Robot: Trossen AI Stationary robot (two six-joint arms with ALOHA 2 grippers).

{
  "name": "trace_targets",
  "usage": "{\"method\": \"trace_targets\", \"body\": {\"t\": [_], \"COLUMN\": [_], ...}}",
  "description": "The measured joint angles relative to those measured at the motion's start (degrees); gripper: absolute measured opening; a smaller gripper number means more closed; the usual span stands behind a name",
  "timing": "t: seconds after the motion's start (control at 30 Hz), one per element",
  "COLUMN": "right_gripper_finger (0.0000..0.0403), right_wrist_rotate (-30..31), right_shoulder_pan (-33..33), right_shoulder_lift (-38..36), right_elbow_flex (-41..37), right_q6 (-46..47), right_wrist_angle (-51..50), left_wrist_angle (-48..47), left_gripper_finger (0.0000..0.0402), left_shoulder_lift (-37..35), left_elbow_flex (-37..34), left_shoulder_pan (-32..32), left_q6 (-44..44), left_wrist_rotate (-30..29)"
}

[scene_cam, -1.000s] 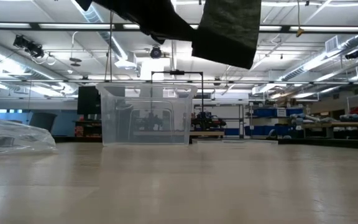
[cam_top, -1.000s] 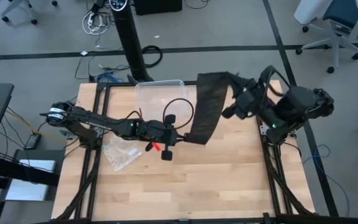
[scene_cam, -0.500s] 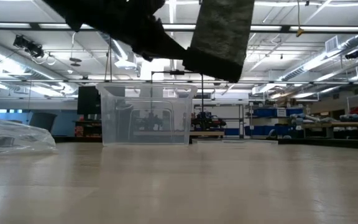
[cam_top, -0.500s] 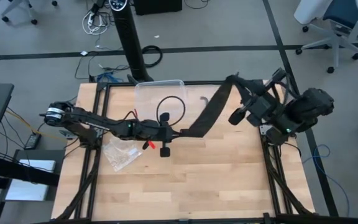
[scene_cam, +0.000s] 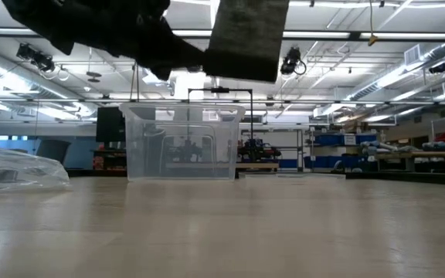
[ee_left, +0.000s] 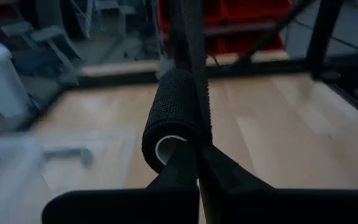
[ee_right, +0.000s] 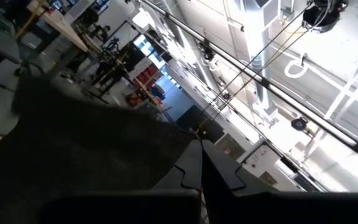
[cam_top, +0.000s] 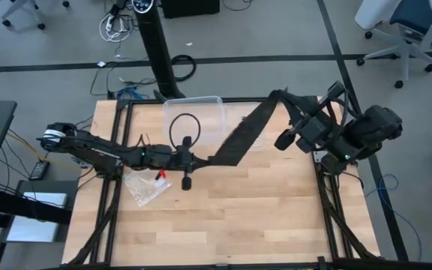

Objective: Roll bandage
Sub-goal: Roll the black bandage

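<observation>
The bandage is a black fabric strip [cam_top: 242, 131] that runs slanting above the table from my left gripper [cam_top: 203, 159], near the middle, up to my right gripper [cam_top: 289, 103], raised at the far right. Its left end is wound into a small black roll [ee_left: 173, 121] with a white core, right at my left fingertips [ee_left: 197, 167]. In the right wrist view the black cloth [ee_right: 79, 149] spreads out from my shut right gripper [ee_right: 201, 163]. In the low view the strip [scene_cam: 246, 35] hangs well above the table. My left gripper is shut on the roll's near rim [ee_left: 188, 149], beside the white core, coming level from the table's left. The strip leaves the roll away from the fingers and the roll is clear of the table. My right gripper pinches the strip's other end [ee_right: 179, 146], with the fingers pointing slightly upward. The cloth fans out from them and runs straight down toward the left gripper, off the table.
A clear plastic box [cam_top: 193, 112] stands at the far middle of the table, to the left of the strip's path. A crinkly clear bag [cam_top: 147, 184] lies near the left arm. The near half of the wooden table [cam_top: 261, 217] is bare.
My left gripper has drawn back toward the table's left edge and sunk, taking the roll with it. My right gripper has turned at the wrist. The strip, which hung broad and slack from the right gripper, now shows narrower and stretched straight between the two.
</observation>
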Motion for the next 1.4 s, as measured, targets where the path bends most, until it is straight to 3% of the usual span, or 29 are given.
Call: {"method": "trace_targets", "body": {"t": [0.47,0.67,0.8,0.93,1.1,1.4], "right_gripper_finger": [0.0,0.0,0.0,0.0,0.0,0.0], "right_wrist_rotate": [-1.6,-3.6,-4.2,-4.2,-3.5,4.3], "right_shoulder_pan": [-10.0,-13.8,-15.3,-13.0,-7.9,3.5], "right_shoulder_lift": [-0.8,-0.8,-0.9,-0.3,1.8,8.3], "right_elbow_flex": [0.0,0.0,0.0,0.0,0.0,0.0], "right_q6": [-3.3,-3.4,-2.4,-0.8,3.1,21.9], "right_wrist_angle": [0.4,0.9,1.2,0.0,-3.6,-21.3], "left_wrist_angle": [-0.7,-3.7,-4.2,-4.3,-4.5,-6.4], "left_gripper_finger": [0.0,0.0,0.0,0.0,0.0,0.0], "left_shoulder_lift": [0.7,0.7,0.7,0.7,0.8,0.8], "left_elbow_flex": [-0.4,-0.4,-0.4,-0.4,-0.4,-0.4], "left_shoulder_pan": [-6.5,-7.4,-8.3,-7.8,-4.8,-0.5], "left_q6": [1.5,-2.0,-1.4,0.9,1.4,1.7], "left_wrist_rotate": [1.3,3.9,1.8,-3.7,-6.7,-10.3]}}
